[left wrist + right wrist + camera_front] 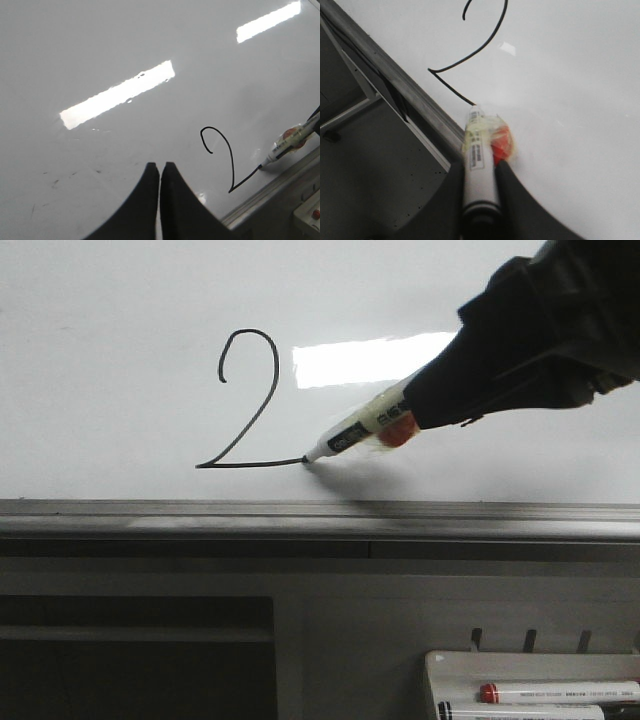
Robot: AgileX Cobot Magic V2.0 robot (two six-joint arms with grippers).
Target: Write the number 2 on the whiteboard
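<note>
The whiteboard (120, 420) fills the upper front view, with a grey metal ledge (300, 518) along its lower edge. A thin black number 2 (245, 405) is drawn on it; it also shows in the left wrist view (222, 157) and the right wrist view (475, 45). My right gripper (479, 167) is shut on a white marker (479, 165) with yellowish tape and a red piece. The marker (350, 433) tip touches the board at the right end of the base stroke. My left gripper (160, 167) is shut and empty, close to the bare board left of the digit.
A small white marker tray (530, 685) at the lower right holds spare markers, one with a red cap (488, 692). Dark cabinet panels sit below the ledge. Bright light reflections (370, 358) lie on the board.
</note>
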